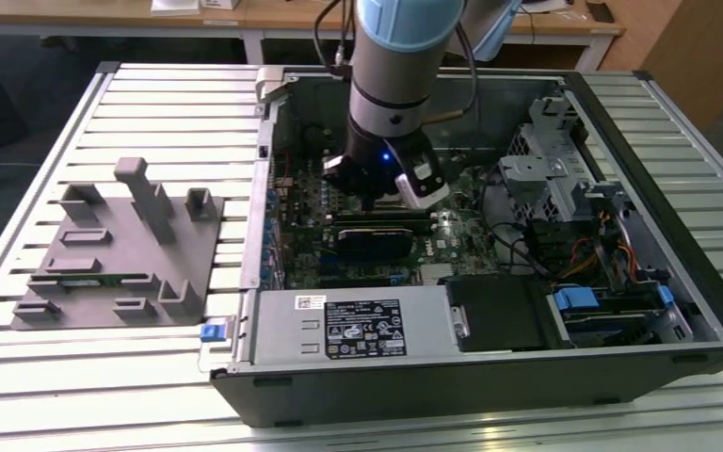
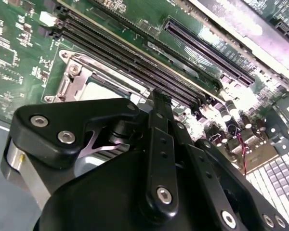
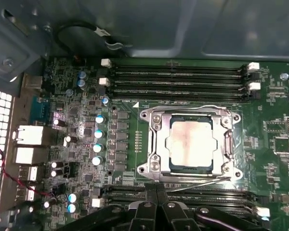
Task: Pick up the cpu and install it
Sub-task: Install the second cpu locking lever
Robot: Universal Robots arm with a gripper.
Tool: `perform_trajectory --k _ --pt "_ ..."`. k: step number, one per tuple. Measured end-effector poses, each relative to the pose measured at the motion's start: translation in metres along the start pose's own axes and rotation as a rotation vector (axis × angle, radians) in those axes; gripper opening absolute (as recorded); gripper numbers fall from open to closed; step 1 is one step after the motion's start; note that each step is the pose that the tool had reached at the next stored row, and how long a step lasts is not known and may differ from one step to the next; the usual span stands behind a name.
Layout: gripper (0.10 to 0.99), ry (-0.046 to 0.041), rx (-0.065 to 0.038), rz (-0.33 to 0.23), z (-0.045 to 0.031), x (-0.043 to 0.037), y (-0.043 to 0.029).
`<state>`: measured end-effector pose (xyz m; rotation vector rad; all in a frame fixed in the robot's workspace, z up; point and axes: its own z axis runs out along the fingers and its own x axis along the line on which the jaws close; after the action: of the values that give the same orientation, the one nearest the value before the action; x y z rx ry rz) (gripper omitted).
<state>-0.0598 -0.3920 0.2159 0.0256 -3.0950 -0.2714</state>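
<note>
- cpu (image 3: 190, 143) sits flat inside the motherboard socket (image 3: 156, 144), in the first wrist view; metal frame around it on all sides, so it looks seated rather than carried.
- Looks: square, pale silvery top with a stepped outline, thin dark border at its edge. Top is washed out by glare, no detail readable.
- gripper (image 3: 156, 204) is just above the board, beside the socket's edge nearest the camera. Fingers (image 3: 147, 211) appear pressed together, nothing pinched between them; judgement from the first wrist view only.
- In the exterior view the arm (image 1: 393, 56) reaches straight down into the open computer case (image 1: 663, 311), which lies on its side so the board faces up – gives vertical access to the socket.
- grey fixture (image 1: 123, 254) sits on the slatted table (image 1: 35, 377) at the exterior view's left, well apart from the case.
- memory slots (image 3: 178, 77) flank the socket on two sides, leaving little clearance.
</note>
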Motion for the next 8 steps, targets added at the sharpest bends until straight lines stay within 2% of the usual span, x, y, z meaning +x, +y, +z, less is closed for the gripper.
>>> perform_trajectory --k 4,8 --pt "0.106 0.0 -0.005 0.0 0.0064 0.0009 -0.0011" --pt "0.106 -0.0003 -0.02 -0.001 0.01 0.0015 -0.0019"
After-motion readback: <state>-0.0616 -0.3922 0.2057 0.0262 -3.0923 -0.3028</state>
